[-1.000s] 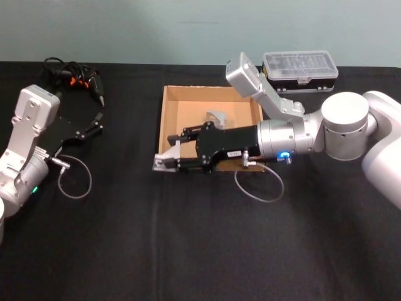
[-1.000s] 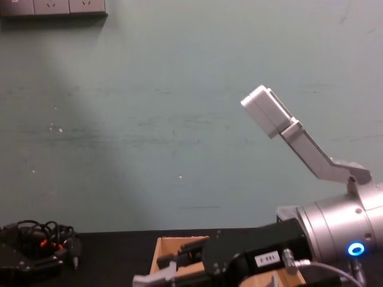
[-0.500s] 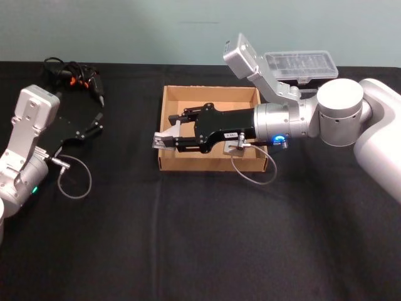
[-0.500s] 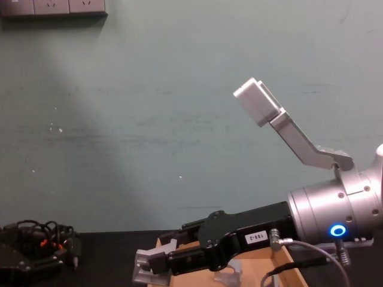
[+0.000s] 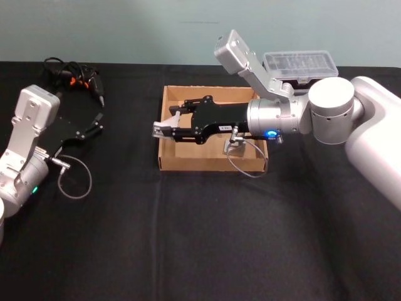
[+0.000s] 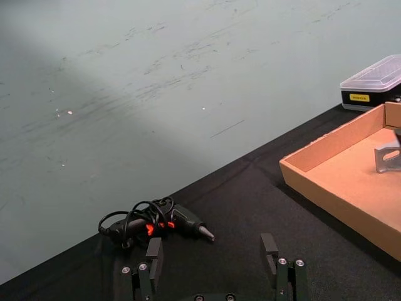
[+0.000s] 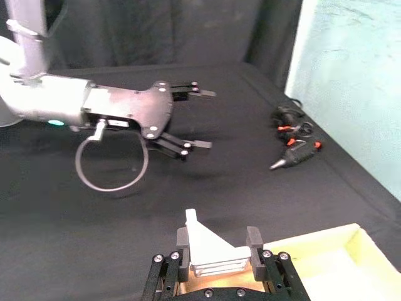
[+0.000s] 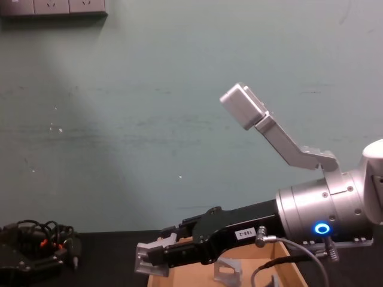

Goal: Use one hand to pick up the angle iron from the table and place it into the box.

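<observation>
Angle iron point(image 5: 161, 130), a small grey bracket, sits clamped between the fingers of the right claw point(image 5: 166, 129), which is closed on it and holds it raised above the left wall of the box point(image 5: 210, 164). A second earlier the same claw was at about the same height and nearer the robot, at the box's front left corner; since then it has moved back along that wall, so the carry has reached the box, though the piece hangs over the rim rather than the floor. Judging from this, the step in hand is the placing: the claw probably needs to shift a little towards the middle of the box before letting go, or the piece may catch the wall. Another grey bracket point(image 5: 234, 146) already lies inside the box, near its front wall. The left claw point(image 5: 93, 125), fingers spread and empty, is held still above the table point(image 5: 188, 238) well to the left of the box, unmoved.
</observation>
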Controlling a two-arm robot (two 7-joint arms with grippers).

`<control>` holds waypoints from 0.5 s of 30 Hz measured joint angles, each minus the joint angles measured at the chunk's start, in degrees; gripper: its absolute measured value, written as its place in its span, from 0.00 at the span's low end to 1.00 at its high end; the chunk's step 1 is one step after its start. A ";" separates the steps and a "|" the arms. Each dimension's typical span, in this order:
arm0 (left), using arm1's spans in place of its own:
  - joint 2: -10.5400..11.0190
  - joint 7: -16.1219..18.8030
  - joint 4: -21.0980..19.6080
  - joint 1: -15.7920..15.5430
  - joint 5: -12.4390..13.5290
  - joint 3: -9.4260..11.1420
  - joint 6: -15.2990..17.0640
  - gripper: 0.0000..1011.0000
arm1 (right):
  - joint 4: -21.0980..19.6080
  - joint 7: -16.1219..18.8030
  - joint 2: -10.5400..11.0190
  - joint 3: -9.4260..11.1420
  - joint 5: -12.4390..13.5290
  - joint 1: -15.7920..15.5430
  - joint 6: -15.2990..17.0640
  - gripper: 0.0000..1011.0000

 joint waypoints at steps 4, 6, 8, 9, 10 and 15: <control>0.00 0.00 0.00 0.00 0.00 0.00 0.00 1.00 | 0.49 -2.42 -0.79 0.50 -1.38 -0.15 0.38 0.55; 0.00 0.00 0.00 0.00 0.00 0.00 0.00 1.00 | 0.58 -3.98 -1.12 0.64 -2.29 -0.28 0.72 0.55; 0.00 0.00 0.00 0.00 0.00 0.00 0.00 1.00 | 0.59 -5.00 -1.26 0.68 -2.95 -0.38 1.01 0.55; 0.00 0.00 0.00 0.00 0.00 0.00 0.00 1.00 | 0.59 -6.22 -1.36 0.68 -3.75 -0.43 1.62 0.55; 0.00 0.00 0.00 0.00 0.00 0.00 0.00 1.00 | 0.58 -6.79 -1.38 0.67 -4.16 -0.44 1.95 0.55; 0.00 0.00 0.00 0.00 0.00 0.00 0.00 1.00 | 0.58 -9.65 -1.48 0.46 -6.51 -0.45 4.02 0.55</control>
